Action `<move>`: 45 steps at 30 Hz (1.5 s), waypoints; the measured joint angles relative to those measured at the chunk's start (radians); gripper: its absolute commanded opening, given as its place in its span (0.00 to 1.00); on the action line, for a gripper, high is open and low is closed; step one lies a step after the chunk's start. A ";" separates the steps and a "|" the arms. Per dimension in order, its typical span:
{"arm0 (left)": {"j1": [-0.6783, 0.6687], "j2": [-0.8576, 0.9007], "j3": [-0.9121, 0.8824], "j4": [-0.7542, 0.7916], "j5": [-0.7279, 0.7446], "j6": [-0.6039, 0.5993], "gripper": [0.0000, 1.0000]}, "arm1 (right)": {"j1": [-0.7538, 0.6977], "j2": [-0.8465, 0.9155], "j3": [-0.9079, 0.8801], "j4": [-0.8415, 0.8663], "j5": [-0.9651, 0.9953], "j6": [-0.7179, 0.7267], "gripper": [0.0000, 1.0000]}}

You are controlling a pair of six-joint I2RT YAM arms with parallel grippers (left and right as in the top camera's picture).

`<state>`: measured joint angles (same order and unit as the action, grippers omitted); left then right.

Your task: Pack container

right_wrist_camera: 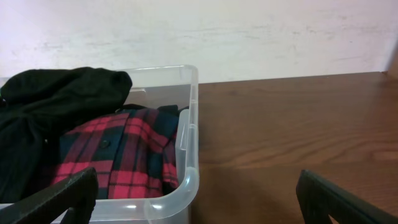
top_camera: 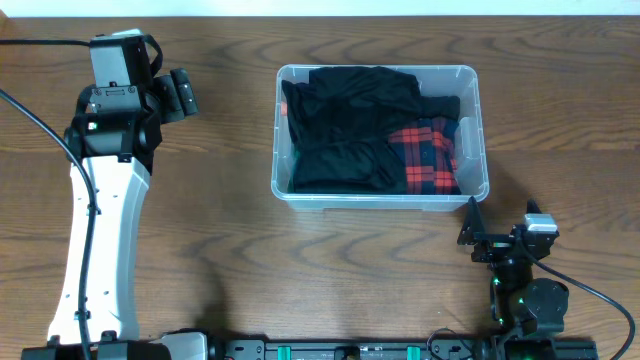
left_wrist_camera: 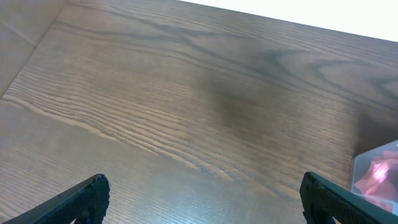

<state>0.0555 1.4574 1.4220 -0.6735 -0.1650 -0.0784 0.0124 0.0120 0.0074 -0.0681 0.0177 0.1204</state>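
The clear plastic container (top_camera: 478,110) stands at the table's centre right. It holds black clothing (top_camera: 345,125) and a red plaid shirt (top_camera: 428,155) at its right end. In the right wrist view the container's near corner (right_wrist_camera: 189,155) is close, with the plaid shirt (right_wrist_camera: 118,152) and black cloth (right_wrist_camera: 56,93) inside. My left gripper (top_camera: 185,95) is open and empty over bare table far left of the container; its fingertips frame bare wood (left_wrist_camera: 202,196). My right gripper (top_camera: 472,228) is open and empty just below the container's near right corner (right_wrist_camera: 196,199).
The wooden table (top_camera: 560,120) runs to a pale wall at the back (right_wrist_camera: 249,31). A corner of the container (left_wrist_camera: 376,174) shows at the right edge of the left wrist view. Black cables (top_camera: 40,130) trail at the far left.
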 measured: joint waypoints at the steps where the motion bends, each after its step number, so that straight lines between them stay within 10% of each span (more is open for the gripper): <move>1: 0.000 0.000 0.000 0.000 0.000 0.000 0.98 | 0.000 0.000 0.000 0.000 0.000 0.000 0.99; 29: 0.000 -0.003 -0.033 0.000 0.000 0.000 0.98 | 0.000 0.000 0.000 0.000 0.000 0.000 0.99; 45: 0.000 -0.484 -0.702 0.107 0.054 0.000 0.98 | 0.000 0.000 0.000 0.000 -0.001 0.000 0.99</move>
<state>0.0555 0.9730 0.7204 -0.5663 -0.1108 -0.0788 0.0124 0.0120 0.0074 -0.0685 0.0166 0.1204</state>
